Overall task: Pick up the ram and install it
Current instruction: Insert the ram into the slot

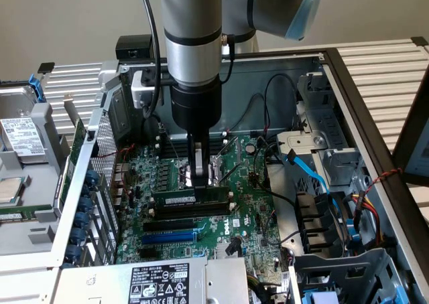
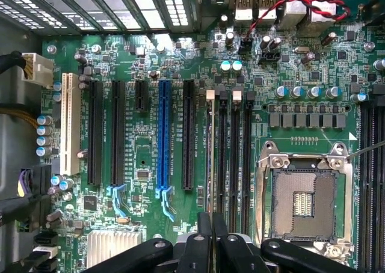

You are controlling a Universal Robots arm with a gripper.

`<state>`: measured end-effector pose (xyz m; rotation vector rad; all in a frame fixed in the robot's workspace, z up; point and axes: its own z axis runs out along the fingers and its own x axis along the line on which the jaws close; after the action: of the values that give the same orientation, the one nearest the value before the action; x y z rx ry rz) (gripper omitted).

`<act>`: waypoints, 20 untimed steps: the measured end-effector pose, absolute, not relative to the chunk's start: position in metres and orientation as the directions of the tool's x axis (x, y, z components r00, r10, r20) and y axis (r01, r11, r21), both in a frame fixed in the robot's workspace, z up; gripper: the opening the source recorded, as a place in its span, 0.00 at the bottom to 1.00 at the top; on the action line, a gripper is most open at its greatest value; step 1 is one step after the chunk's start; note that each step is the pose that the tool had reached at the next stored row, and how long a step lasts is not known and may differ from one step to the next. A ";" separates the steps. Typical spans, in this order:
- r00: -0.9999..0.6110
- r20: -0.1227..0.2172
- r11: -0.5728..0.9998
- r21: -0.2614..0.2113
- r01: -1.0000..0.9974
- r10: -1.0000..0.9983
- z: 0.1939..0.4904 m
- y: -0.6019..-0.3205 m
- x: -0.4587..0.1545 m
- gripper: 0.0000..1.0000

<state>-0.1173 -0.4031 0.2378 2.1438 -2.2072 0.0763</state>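
Green ram (image 1: pixel 179 200), one stick, pinched by two closed fingers (image 2: pixel 203 240) of one gripper (image 1: pixel 199 182), over one motherboard (image 1: pixel 251 213).

— Where does the exterior camera sit?
— High and off the open computer case (image 1: pixel 348 76). It looks down at a slant, far enough back to take in the arm (image 1: pixel 194 49) and most of the motherboard (image 1: pixel 248 217).
— And the wrist camera?
— Close over the board, facing straight down past the gripper (image 2: pixel 212 222). Both see the CPU socket (image 2: pixel 304 195) and the memory slots (image 2: pixel 234 159) around the ram (image 1: pixel 191 198).
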 end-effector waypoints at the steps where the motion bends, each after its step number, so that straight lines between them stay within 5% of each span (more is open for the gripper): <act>1: -0.029 0.080 0.030 0.009 -1.000 -0.996 0.238 -0.403 -0.117 0.13; 20: -0.040 0.079 0.040 -0.009 -0.999 -0.996 0.236 -0.405 -0.119 0.13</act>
<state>-0.1185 -0.4047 0.2359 2.1398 -2.2275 0.0946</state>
